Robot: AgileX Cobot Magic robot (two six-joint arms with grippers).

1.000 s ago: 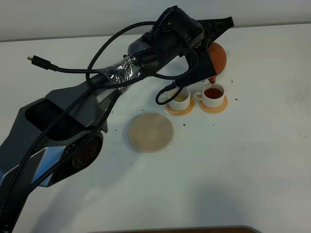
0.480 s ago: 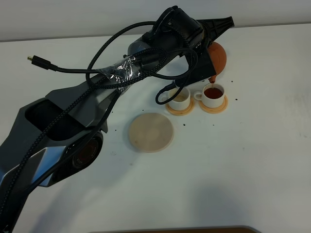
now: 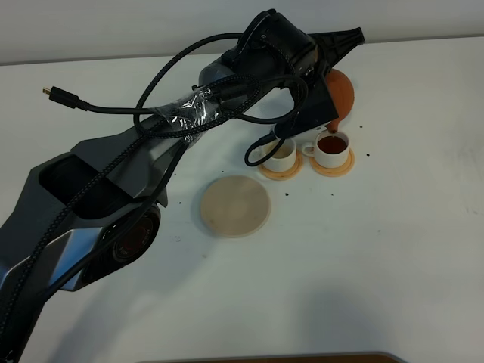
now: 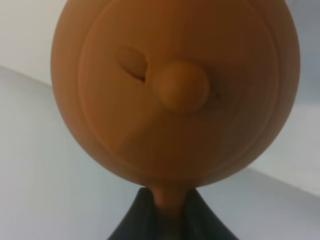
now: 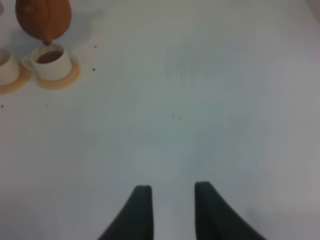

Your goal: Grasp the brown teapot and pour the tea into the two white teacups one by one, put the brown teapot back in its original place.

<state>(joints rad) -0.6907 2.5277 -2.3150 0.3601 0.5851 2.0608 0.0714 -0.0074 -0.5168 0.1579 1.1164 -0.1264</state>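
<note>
The brown teapot [image 3: 340, 92] hangs tilted, its spout just above the right white teacup [image 3: 333, 156], which holds dark tea. My left gripper [image 4: 170, 202] is shut on the teapot's handle, and the lid and knob [image 4: 181, 85] face the left wrist camera. The left teacup [image 3: 281, 153] stands beside the right one, each on an orange coaster [image 3: 335, 168]. The pale beige disc [image 3: 235, 206] lies bare, nearer the front. My right gripper [image 5: 172, 210] is open with nothing in it, far from the teapot [image 5: 42, 17] and the filled teacup [image 5: 50, 61].
The left arm and its black cables [image 3: 189, 106] stretch across the left and middle of the white table [image 3: 393, 242]. A cable loop [image 3: 257, 151] hangs by the left cup. Small dark specks [image 3: 368, 156] dot the table near the cups.
The teapot stays tipped over the right cup and has barely moved. The hanging cable loop has shifted slightly.
</note>
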